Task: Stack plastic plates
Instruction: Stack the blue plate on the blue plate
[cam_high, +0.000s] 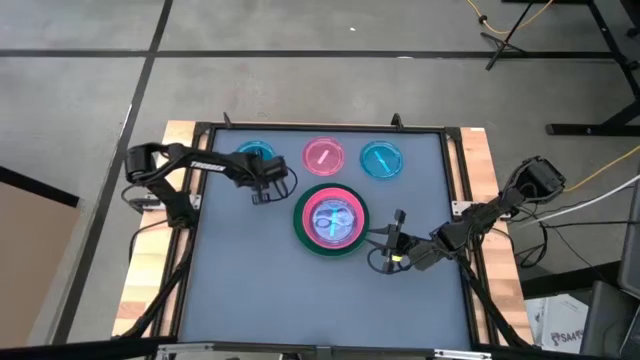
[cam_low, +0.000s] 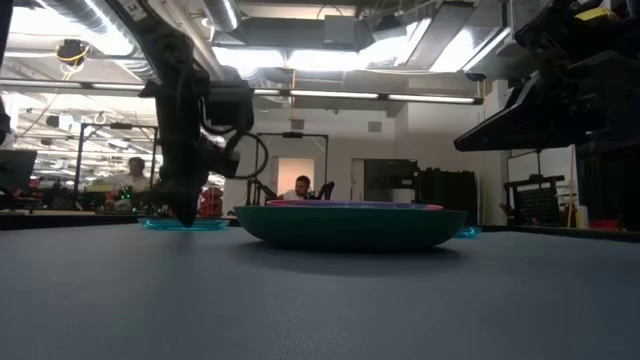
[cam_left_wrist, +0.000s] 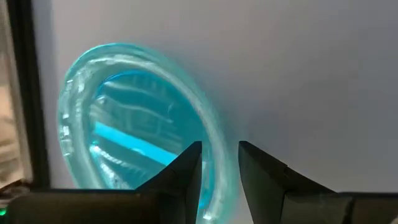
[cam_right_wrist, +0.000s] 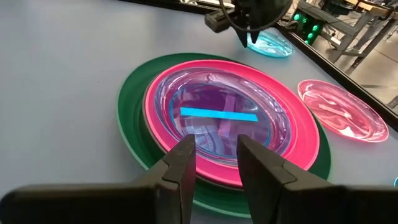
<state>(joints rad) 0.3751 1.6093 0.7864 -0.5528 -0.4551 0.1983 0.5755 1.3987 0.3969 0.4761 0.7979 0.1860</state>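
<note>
A stack stands mid-table: a large dark green plate (cam_high: 300, 232) carries a hot pink plate (cam_right_wrist: 292, 127), with translucent small plates (cam_right_wrist: 224, 115) nested in it. Along the far edge lie a blue plate (cam_high: 252, 153), a pink plate (cam_high: 323, 155) and a second blue plate (cam_high: 381, 160), each flat on the table. My left gripper (cam_high: 263, 192) is down at the near rim of the left blue plate (cam_left_wrist: 124, 124). My right gripper (cam_high: 380, 238) hovers just right of the stack, fingers narrowly open (cam_right_wrist: 217, 155) and touching nothing. My left gripper (cam_left_wrist: 221, 165) has the left blue plate's rim (cam_left_wrist: 214, 186) between its two fingers, one finger inside the rim and one outside. The fingers come from above, pointing down (cam_low: 185, 215). The plate still lies flat on the table (cam_low: 185, 225).
The grey table mat has a dark frame and wooden side strips (cam_high: 150, 290). Bare mat lies near the stack's front and left (cam_high: 250, 290). Cables trail off the table's right side. People sit in the room beyond the table (cam_low: 300, 188).
</note>
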